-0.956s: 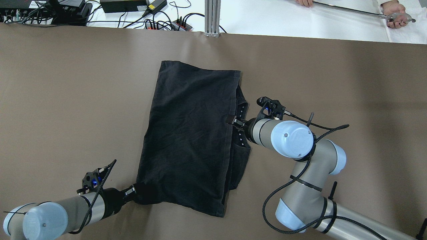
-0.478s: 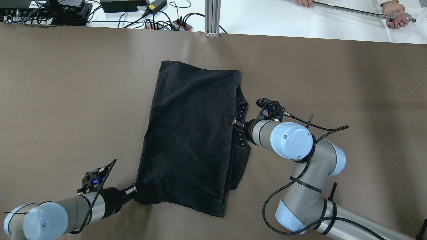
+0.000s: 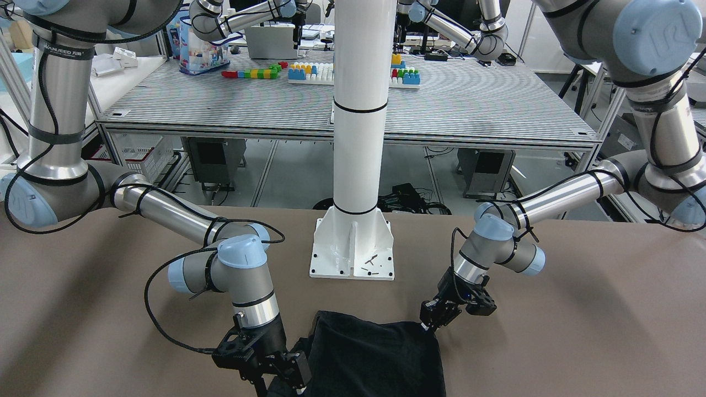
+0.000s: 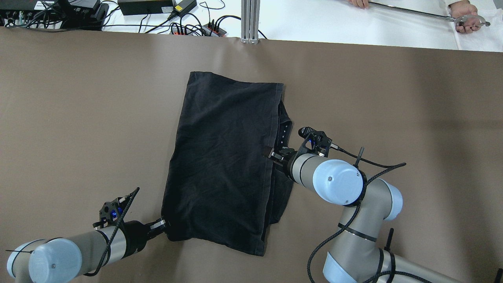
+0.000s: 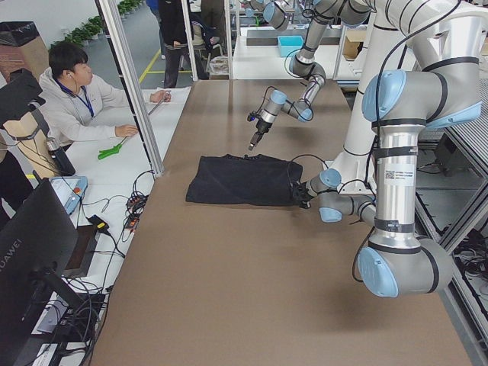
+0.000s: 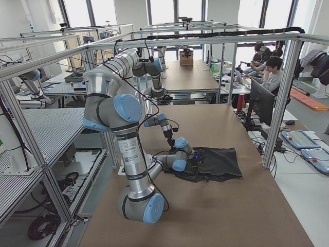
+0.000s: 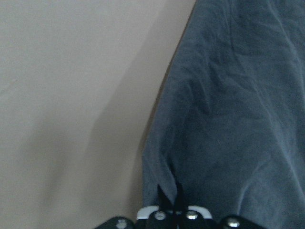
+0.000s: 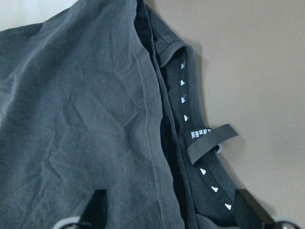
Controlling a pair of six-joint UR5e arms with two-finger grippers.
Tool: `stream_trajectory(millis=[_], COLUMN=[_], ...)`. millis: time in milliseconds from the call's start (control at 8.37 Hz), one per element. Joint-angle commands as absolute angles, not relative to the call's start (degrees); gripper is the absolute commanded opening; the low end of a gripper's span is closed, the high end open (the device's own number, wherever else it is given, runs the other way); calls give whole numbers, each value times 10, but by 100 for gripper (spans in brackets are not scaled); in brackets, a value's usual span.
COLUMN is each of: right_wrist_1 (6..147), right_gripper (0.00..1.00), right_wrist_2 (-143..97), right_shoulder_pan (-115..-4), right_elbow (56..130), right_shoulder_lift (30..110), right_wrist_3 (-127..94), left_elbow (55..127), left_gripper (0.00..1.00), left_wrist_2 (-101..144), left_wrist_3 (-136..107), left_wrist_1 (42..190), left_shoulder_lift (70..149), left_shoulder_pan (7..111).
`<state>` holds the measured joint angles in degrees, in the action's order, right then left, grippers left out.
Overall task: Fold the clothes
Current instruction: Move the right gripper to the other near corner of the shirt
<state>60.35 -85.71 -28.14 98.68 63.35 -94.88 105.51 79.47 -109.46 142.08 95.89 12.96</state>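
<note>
Black clothes folded flat on mid worktop. Left gripper clenched on near-left corner. Right gripper released, spread over the right hem; shifted slightly toward the robot's side since half a second ago.

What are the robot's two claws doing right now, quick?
Left gripper: closed, pinching a corner of the plain black soft fabric garment.
Right gripper: open, fingers spread over the garment's edge, holding nothing.
</note>
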Motion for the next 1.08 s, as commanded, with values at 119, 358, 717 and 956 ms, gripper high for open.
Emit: stream_trajectory(millis=[119,358,717,956], right_wrist_1=[650,711,713,713], right_gripper=[92,91,91,91], right_wrist_2=[-797,-757,-728,-725], right_shoulder_pan=[-209,-160,-120,-118], right_elbow=[1050,1056,1052,1050], right_shoulder_lift=[685,684,678,662], right_wrist_3=[-1037,-1128,-1177,-1193], left_elbow=[1054,1053,1051,1050], left_gripper=[0,0,0,0], left_wrist_2=[795,794,794,794], left_wrist_3=[-1091,-1091,-1082,-1082], left_wrist_1=[1419,1418,1418,1418], left_shoulder_lift=[961,962,962,962], left_shoulder_pan=[127,127,127,127])
